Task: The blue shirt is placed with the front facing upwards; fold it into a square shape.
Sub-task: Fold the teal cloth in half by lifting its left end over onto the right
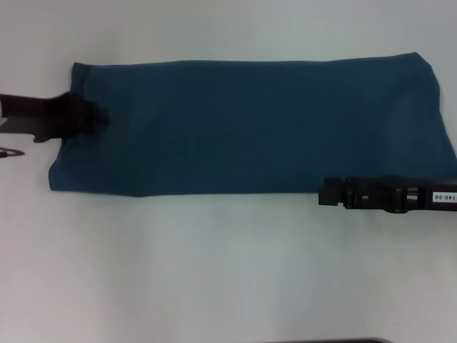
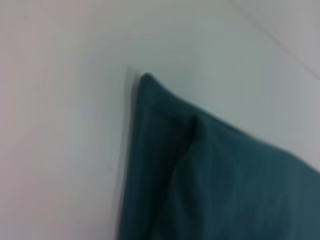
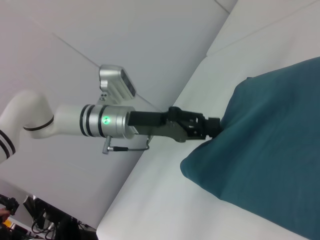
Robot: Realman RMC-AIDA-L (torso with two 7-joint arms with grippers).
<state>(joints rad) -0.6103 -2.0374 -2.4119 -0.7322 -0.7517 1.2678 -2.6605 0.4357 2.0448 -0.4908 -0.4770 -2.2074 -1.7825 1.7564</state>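
Observation:
The blue shirt [image 1: 250, 128] lies on the white table as a long dark teal band running left to right, plain side up, with no lettering showing. My left gripper [image 1: 89, 118] sits at the shirt's left short edge, part open at the cloth there. The right wrist view shows its fingertips [image 3: 214, 126] meeting the shirt [image 3: 270, 150] at that edge. One corner of the shirt [image 2: 210, 180] fills the left wrist view, without any fingers. My right gripper [image 1: 327, 193] hovers at the shirt's near long edge, toward the right end.
The white table [image 1: 214, 271] extends in front of the shirt and behind it [image 1: 228, 28]. The left arm's white and silver links [image 3: 95, 120] reach in from beyond the table's left side.

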